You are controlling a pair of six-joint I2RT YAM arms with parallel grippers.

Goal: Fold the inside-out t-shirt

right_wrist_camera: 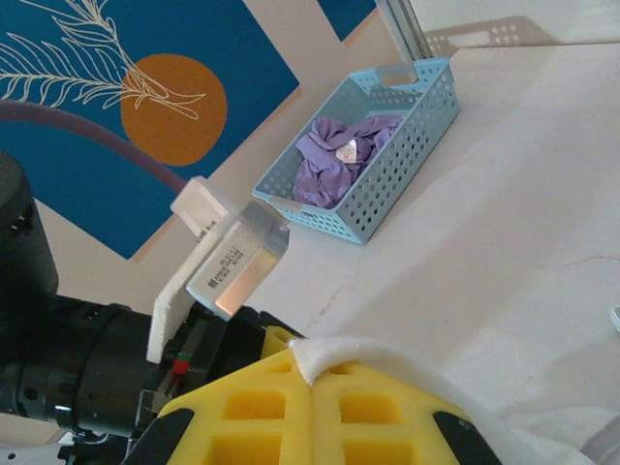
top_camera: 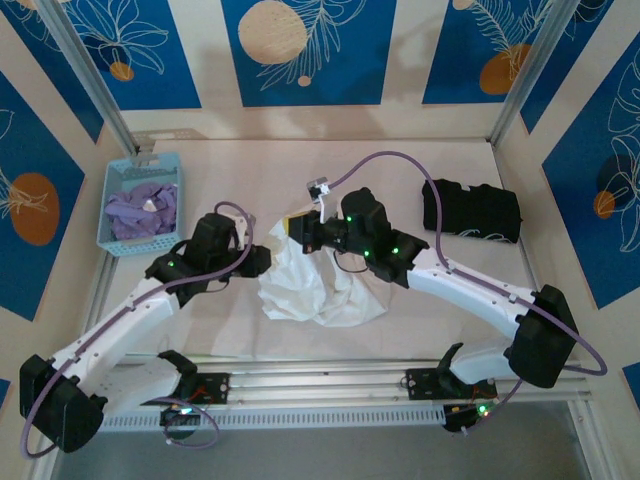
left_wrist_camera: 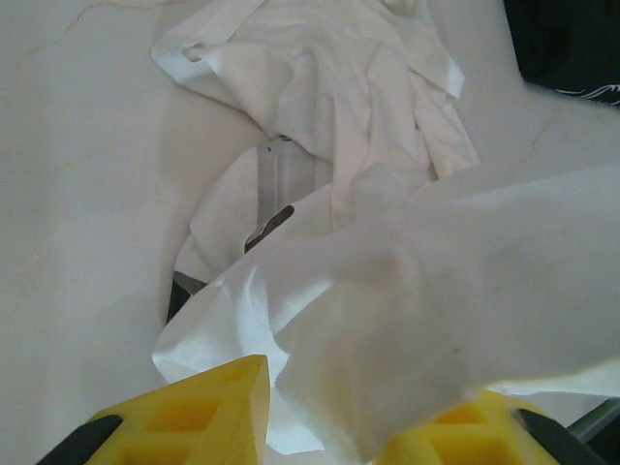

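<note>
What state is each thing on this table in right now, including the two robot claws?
white t-shirt: crumpled in a heap, not folded.
left gripper: shirt cloth between its fingers; grip unclear.
right gripper: shut on a shirt edge.
blue basket: upright, cloth inside.
lavender garment: bunched in the basket.
black garment: lying in a bundle, apart.
</note>
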